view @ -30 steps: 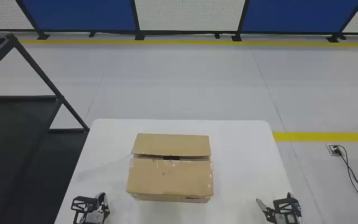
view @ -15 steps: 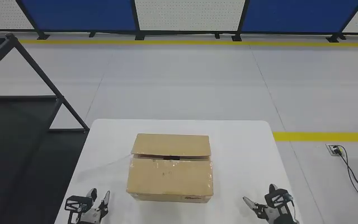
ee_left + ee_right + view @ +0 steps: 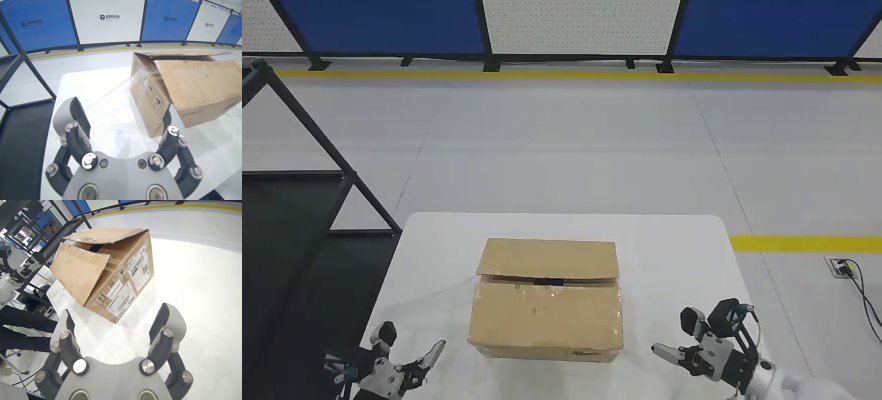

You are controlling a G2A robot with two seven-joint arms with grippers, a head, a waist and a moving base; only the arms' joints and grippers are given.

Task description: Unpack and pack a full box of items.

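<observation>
While the cardboard box (image 3: 547, 300) sits near the middle of the white tabletop (image 3: 672, 250), we keep one arm off each of its ends, close to the near edge. Our left pincer (image 3: 411, 342) hovers over the tabletop beside the box's left end, its fingers spread wide and gripping nothing. Our right pincer (image 3: 674, 336) hovers off the labelled right end, likewise wide open and empty. Neither touches the box. We see the top flaps ajar with a dark gap between them, and a strip of clear tape (image 3: 139, 79) trailing from the left end down to the tabletop.
</observation>
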